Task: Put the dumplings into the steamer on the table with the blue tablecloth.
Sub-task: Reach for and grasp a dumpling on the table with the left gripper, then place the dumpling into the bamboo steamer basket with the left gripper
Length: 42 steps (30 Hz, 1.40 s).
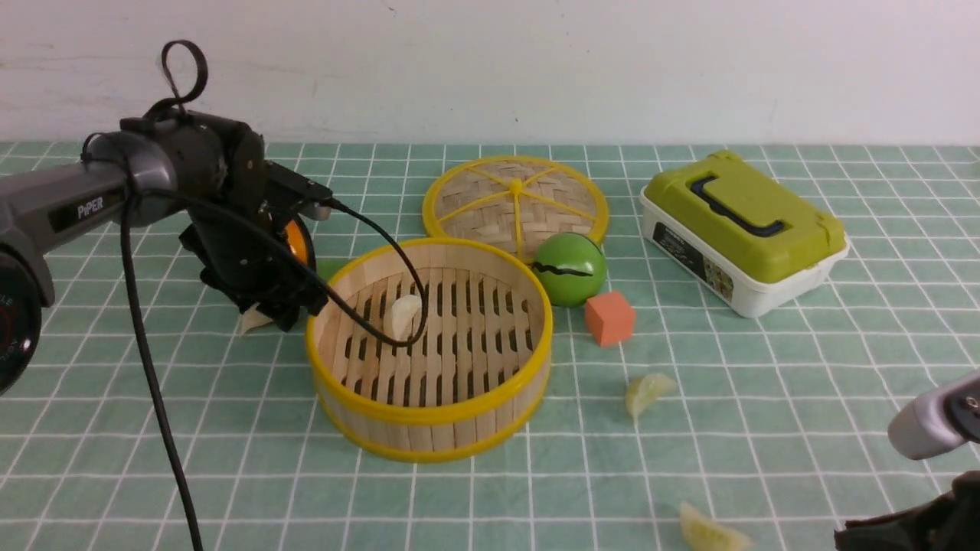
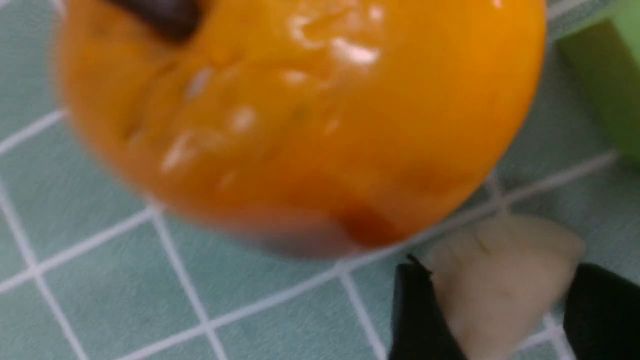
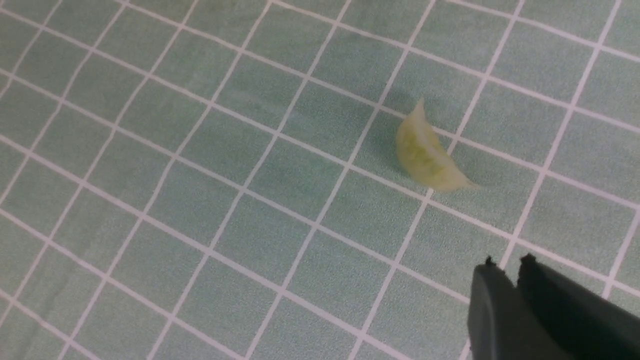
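Observation:
The steamer (image 1: pixel 429 417) stands mid-table on the blue tablecloth (image 1: pixel 766 383), with one white dumpling (image 1: pixel 403 314) on its slats. My left gripper (image 1: pixel 264 315) is down at the cloth just left of the steamer. In the left wrist view the left gripper (image 2: pixel 497 267) is shut on a second white dumpling (image 2: pixel 500 280) that lies on the cloth beside the orange pear (image 2: pixel 300 115). Two yellow-green dumplings (image 1: pixel 647 392) (image 1: pixel 708 532) lie right of the steamer. My right gripper (image 3: pixel 506 261) hovers near the nearer yellow-green dumpling (image 3: pixel 425 155), shut but for a thin slit, holding nothing.
The woven lid (image 1: pixel 514 200) lies behind the steamer. A green ball (image 1: pixel 570 268) and an orange cube (image 1: pixel 610 317) sit at the steamer's right. A green-lidded white box (image 1: pixel 743 229) stands at the back right. A green block (image 2: pixel 610 85) lies by the pear.

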Tool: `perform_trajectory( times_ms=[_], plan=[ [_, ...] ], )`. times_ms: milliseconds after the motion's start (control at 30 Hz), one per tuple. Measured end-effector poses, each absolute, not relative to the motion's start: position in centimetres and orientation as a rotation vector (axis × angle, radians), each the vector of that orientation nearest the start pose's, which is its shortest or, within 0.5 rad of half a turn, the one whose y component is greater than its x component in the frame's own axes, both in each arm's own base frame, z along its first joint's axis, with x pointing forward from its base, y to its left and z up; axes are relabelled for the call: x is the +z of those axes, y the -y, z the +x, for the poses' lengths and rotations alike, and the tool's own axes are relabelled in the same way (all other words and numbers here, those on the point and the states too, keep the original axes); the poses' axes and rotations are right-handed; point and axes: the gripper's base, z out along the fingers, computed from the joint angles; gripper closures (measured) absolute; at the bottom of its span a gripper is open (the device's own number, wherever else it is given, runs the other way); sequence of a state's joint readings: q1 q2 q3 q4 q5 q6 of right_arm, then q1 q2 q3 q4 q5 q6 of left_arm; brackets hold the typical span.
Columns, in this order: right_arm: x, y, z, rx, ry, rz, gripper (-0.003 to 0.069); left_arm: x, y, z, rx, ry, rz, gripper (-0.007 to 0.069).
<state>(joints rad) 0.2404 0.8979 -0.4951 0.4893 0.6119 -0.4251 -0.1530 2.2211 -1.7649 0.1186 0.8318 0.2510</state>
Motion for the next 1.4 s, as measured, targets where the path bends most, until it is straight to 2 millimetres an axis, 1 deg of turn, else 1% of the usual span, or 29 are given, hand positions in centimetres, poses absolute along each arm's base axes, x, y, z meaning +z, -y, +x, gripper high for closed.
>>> perform_trajectory(
  times_ms=[67, 200, 300, 367, 500, 567, 633, 667, 733, 767, 800, 833, 867, 900, 967, 1033, 1067, 1133, 1200, 1300, 1400],
  plan=[
    [24.4, -6.1, 14.5, 0.433, -2.406, -0.432, 0.0583, 16.9, 6.5, 47.3, 0.167, -2.692, 0.643, 0.0263],
    [24.4, -6.1, 14.5, 0.431, -2.406, -0.434, 0.0583, 16.7, 6.6, 47.4, 0.158, -2.698, 0.612, 0.0383],
    [24.4, -6.1, 14.5, 0.431, -2.406, -0.435, 0.0582, 16.7, 6.6, 47.4, 0.157, -2.708, 0.551, 0.0386],
    [24.4, -6.1, 14.6, 0.431, -2.406, -0.435, 0.058, 16.7, 6.4, 47.3, 0.17, -2.726, 0.477, 0.0386],
    [24.4, -6.1, 14.6, 0.431, -2.406, -0.435, 0.0575, 17.8, 5.9, 46.8, 0.211, -2.767, 0.378, 0.0386],
    [24.4, -6.1, 14.6, 0.428, -2.406, -0.436, 0.0573, 19.5, 5.8, 46.4, 0.2, -2.776, 0.305, 0.0386],
    [24.4, -6.1, 14.6, 0.428, -2.405, -0.436, 0.0571, 22.4, 6.1, 45.8, 0.118, -2.756, 0.208, 0.0386],
    [24.4, -6.1, 14.6, 0.426, -2.401, -0.434, 0.0569, 24.3, 6.8, 45.4, 0.044, -2.727, 0.174, 0.0386],
    [24.5, -6.1, 14.6, 0.423, -2.396, -0.431, 0.0566, 26.9, 8.4, 44.7, -0.082, -2.673, 0.149, 0.0386],
    [24.5, -6.1, 14.7, 0.423, -2.396, -0.431, 0.0566, 27.4, 9.0, 44.5, -0.134, -2.663, 0.143, 0.0386],
    [24.5, -6.0, 14.7, 0.421, -2.392, -0.429, 0.0565, 28.6, 10.5, 43.9, -0.228, -2.637, 0.143, 0.0386],
    [24.5, -6.0, 14.7, 0.421, -2.39, -0.428, 0.0565, 28.9, 11.8, 43.6, -0.296, -2.627, 0.152, 0.0386],
    [24.5, -6.0, 14.7, 0.42, -2.389, -0.427, 0.0565, 29.0, 13.5, 43.3, -0.355, -2.618, 0.176, 0.0386],
    [24.5, -6.0, 14.7, 0.419, -2.387, -0.426, 0.0564, 28.6, 14.9, 43.1, -0.382, -2.616, 0.202, 0.0386],
    [24.5, -6.0, 14.7, 0.421, -2.386, -0.424, 0.0564, 26.9, 17.4, 43.1, -0.394, -2.63, 0.261, 0.0387],
    [24.5, -6.0, 14.7, 0.422, -2.386, -0.423, 0.0562, 25.4, 18.7, 43.0, -0.382, -2.655, 0.29, 0.0387],
    [24.5, -6.1, 14.7, 0.423, -2.387, -0.423, 0.0562, 24.1, 19.6, 43.1, -0.358, -2.675, 0.302, 0.0387],
    [24.5, -6.1, 14.7, 0.425, -2.389, -0.423, 0.0559, 22.5, 20.3, 43.2, -0.32, -2.7, 0.302, 0.0387],
    [24.5, -6.1, 14.7, 0.427, -2.391, -0.423, 0.0555, 21.4, 20.9, 43.3, -0.3, -2.71, 0.294, 0.0387],
    [24.5, -6.1, 14.7, 0.434, -2.392, -0.42, 0.0552, 21.1, 21.3, 43.4, -0.302, -2.693, 0.291, 0.0387],
    [24.5, -6.2, 14.6, 0.454, -2.394, -0.406, 0.0549, 20.8, 21.5, 43.6, -0.307, -2.681, 0.29, 0.0349]
  ],
)
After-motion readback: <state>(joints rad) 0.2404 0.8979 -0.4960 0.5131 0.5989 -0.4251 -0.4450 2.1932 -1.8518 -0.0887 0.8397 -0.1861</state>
